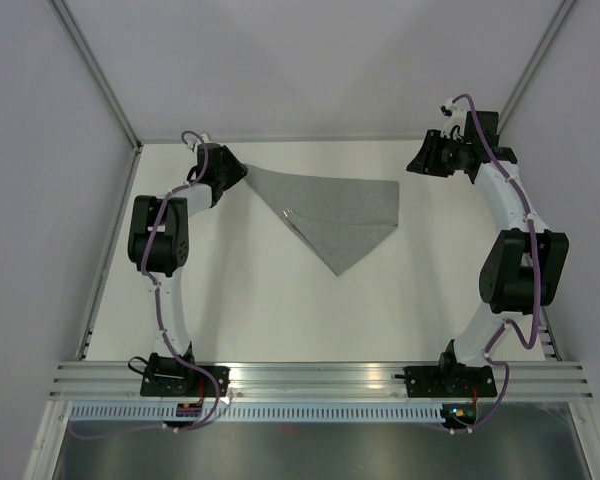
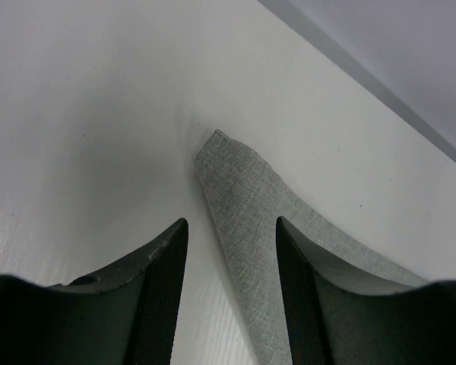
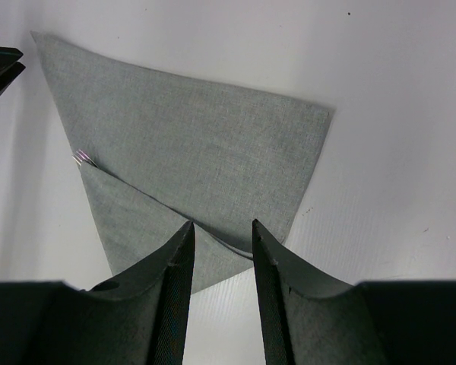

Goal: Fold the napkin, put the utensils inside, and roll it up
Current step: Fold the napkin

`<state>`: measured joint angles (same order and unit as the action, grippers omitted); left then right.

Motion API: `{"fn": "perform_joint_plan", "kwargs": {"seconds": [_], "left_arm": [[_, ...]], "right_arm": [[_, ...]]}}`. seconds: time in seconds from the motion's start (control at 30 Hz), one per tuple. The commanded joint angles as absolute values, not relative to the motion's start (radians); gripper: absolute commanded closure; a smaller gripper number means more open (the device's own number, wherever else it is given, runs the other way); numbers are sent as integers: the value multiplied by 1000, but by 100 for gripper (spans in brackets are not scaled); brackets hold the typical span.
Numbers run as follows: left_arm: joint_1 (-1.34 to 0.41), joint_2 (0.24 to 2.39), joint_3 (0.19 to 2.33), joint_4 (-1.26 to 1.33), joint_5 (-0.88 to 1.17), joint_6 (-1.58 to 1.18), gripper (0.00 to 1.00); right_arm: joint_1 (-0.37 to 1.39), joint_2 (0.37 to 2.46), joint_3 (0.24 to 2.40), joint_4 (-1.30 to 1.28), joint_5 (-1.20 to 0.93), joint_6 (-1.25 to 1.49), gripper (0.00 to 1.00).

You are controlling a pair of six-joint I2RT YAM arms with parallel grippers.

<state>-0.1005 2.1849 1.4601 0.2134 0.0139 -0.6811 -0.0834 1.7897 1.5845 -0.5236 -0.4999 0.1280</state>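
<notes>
The grey napkin (image 1: 332, 212) lies folded into a rough triangle on the white table, one flap (image 3: 137, 220) laid over its lower part. Of the utensils only a few silvery tines (image 3: 83, 158) poke out at the flap's edge, a small glint (image 1: 290, 214) from above; the rest is hidden under the cloth. My left gripper (image 1: 234, 172) is low at the napkin's far-left corner (image 2: 239, 190), open, and the corner lies flat between its fingers. My right gripper (image 1: 421, 160) hangs open off the napkin's right side, above the table, with nothing between its fingers (image 3: 178, 258).
White enclosure walls close in the back and both sides of the table (image 1: 250, 300). An aluminium rail (image 1: 320, 376) carrying both arm bases runs along the near edge. The back wall's base (image 2: 380, 84) passes just beyond the left gripper.
</notes>
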Motion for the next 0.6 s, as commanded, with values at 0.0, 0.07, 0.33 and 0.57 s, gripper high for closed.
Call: {"fn": "perform_joint_plan", "kwargs": {"seconds": [0.0,0.07,0.33,0.57], "left_arm": [[-101,2217,1525,175,34,-709,45],[-101,2227,1529,181,34,-712,45],[-101,2292,1597,152,25,-738,49],[-103,2322,1640,133,15,-752,55]], "right_arm": [[-87,1802,1620,-515,-517,150,58],[-87,1805,1620,-515,-518,152,58],[-89,1812,1618,-514,-512,152,59],[-87,1812,1620,-514,-511,150,59]]}}
